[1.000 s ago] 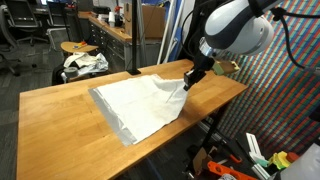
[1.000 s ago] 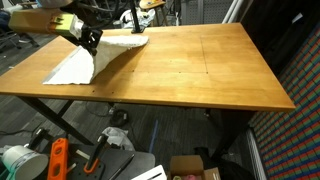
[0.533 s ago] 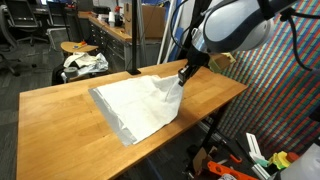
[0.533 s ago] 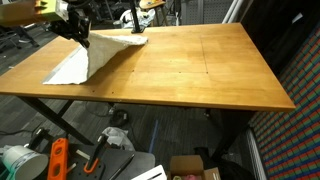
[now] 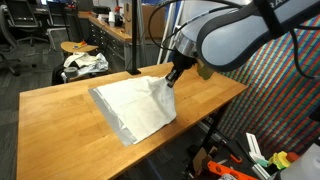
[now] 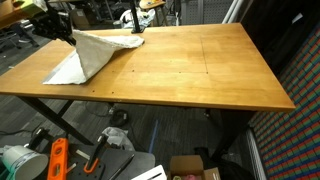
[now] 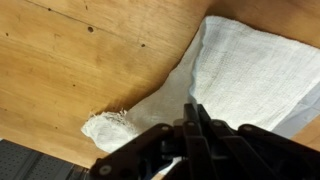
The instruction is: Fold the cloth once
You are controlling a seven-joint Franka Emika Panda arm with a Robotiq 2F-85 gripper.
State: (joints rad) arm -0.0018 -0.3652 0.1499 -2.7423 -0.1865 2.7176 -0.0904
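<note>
Fabric first: thin, soft and light, judging by the loose tent sagging from the raised end of the cloth (image 5: 135,108). No stiffness to count on; likely to drape, wrinkle and drag over the wood rather than move as a flat sheet. Neither fragile nor slippery by the look of it (off-white weave on top, grey strip showing along one edge). Best taken at an edge near a corner, pinched right through, with the lift kept low enough to lay one half over the other.

Gripper (image 5: 170,79) clamped on the cloth, jaws together with fabric pinched between them. Clearest in the wrist view: gripper (image 7: 192,115) biting the sheet's edge, cloth (image 7: 245,65) spreading away beyond the fingertips, frayed corner just beside. Held end raised off the table (image 5: 55,125); rest lying flat on the wood toward one end of the tabletop, seen in both exterior views. Cloth (image 6: 95,58) hanging below and outward from the gripper (image 6: 68,30), touching it only at the pinch.
</note>
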